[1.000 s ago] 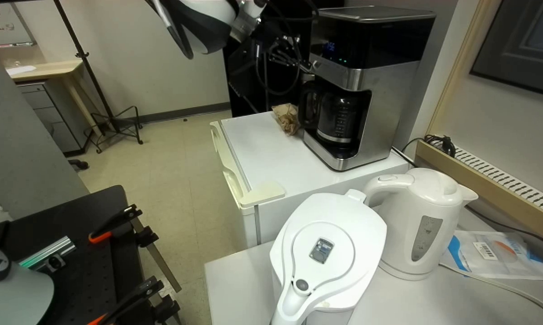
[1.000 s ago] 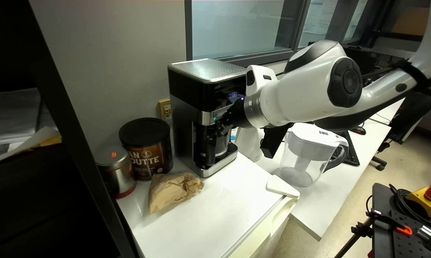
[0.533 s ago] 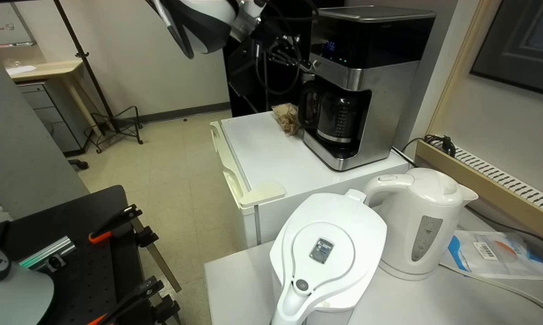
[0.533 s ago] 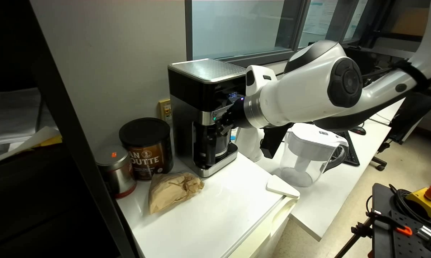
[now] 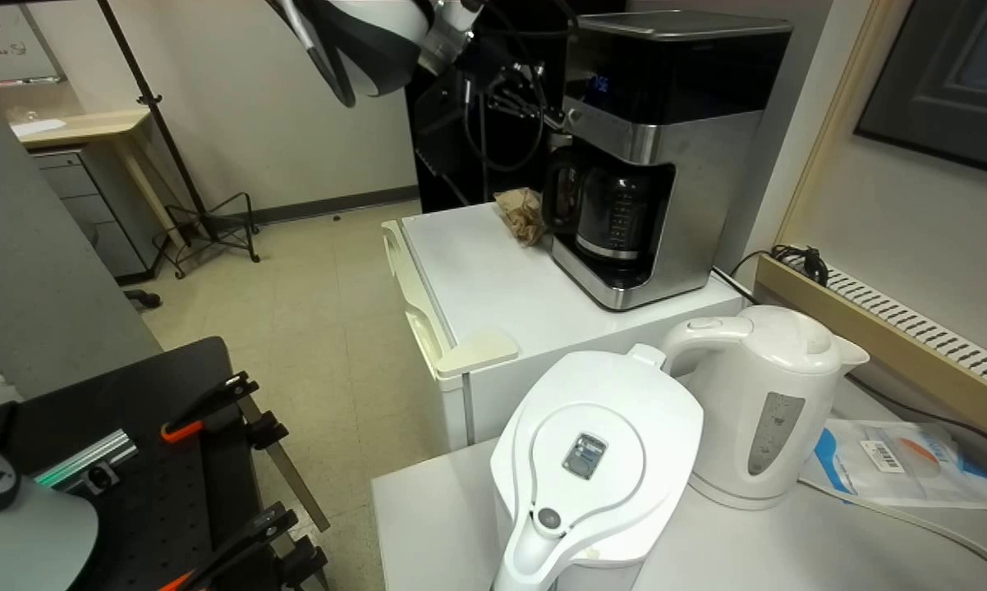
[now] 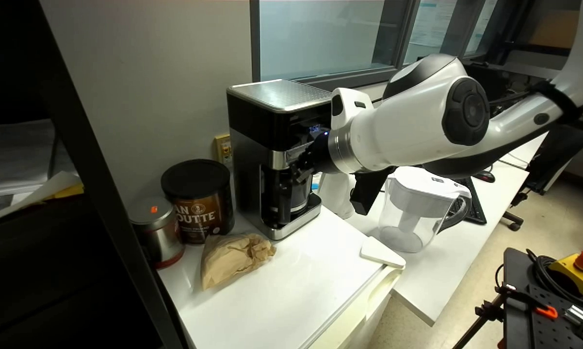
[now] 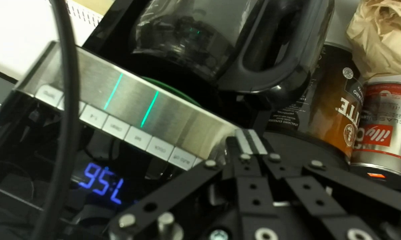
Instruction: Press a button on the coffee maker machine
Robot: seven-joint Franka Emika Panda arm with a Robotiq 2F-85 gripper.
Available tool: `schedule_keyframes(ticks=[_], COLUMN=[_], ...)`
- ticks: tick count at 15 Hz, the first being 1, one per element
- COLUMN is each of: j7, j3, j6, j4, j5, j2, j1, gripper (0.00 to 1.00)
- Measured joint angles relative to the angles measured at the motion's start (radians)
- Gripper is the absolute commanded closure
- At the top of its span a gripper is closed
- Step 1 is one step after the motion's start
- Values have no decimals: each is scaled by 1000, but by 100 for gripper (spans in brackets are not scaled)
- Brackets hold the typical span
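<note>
The coffee maker machine (image 5: 707, 180) is tall, with a black top block and silver front. It also shows in an exterior view (image 6: 257, 145), partly hidden by my arm. The wrist view has it upside down: blue digits (image 7: 102, 183), a row of light-grey buttons (image 7: 137, 136), the silver front strip (image 7: 167, 110) with two green streaks, and the carafe (image 7: 193, 36). My gripper (image 7: 250, 141) is shut and empty, its fingertips at the row's end by the machine's corner. It hides that end; I cannot tell whether it touches. Both exterior views show it at the front (image 5: 557, 121) (image 6: 299, 173).
A black-lidded coffee can (image 6: 197, 198), a metal tin (image 6: 156, 228) and a crumpled paper bag (image 6: 235, 257) stand beside the machine. A white kettle (image 5: 773, 394) and a filter pitcher (image 5: 600, 460) are on the adjoining table. A black cable (image 7: 65, 100) crosses the wrist view.
The green lights on the machine's front, seen in both exterior views before, no longer show there now. My arm has shifted very slightly toward the machine. The small arm light turned from violet-white to blue.
</note>
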Motion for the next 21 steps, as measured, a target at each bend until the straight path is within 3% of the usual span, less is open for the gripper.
schedule_keyframes(ticks=[8, 21], j7=[3, -12], j3=[-37, -62], j6=[59, 395], j4=[-40, -389], j5=[4, 77], j2=[-47, -465], j1=[30, -6], gripper=[100, 100])
